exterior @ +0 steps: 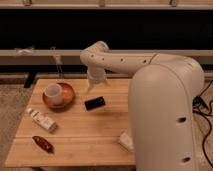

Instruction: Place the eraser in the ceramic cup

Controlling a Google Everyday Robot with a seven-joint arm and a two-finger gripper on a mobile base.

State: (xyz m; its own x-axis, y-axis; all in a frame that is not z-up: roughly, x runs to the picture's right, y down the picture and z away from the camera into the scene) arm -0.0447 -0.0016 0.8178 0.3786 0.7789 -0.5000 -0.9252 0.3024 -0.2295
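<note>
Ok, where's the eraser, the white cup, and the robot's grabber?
eraser (94,103): camera view, middle of its black top.
ceramic cup (53,96): camera view, on its white outer wall.
gripper (92,87): camera view, at its lower tip, hanging just behind the eraser, to the right of the cup.

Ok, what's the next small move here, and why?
Probably lower the gripper onto the eraser and grasp it: the gripper hangs just above and behind the eraser, which lies ungrasped, and the cup waits in the bowl at view left.
</note>
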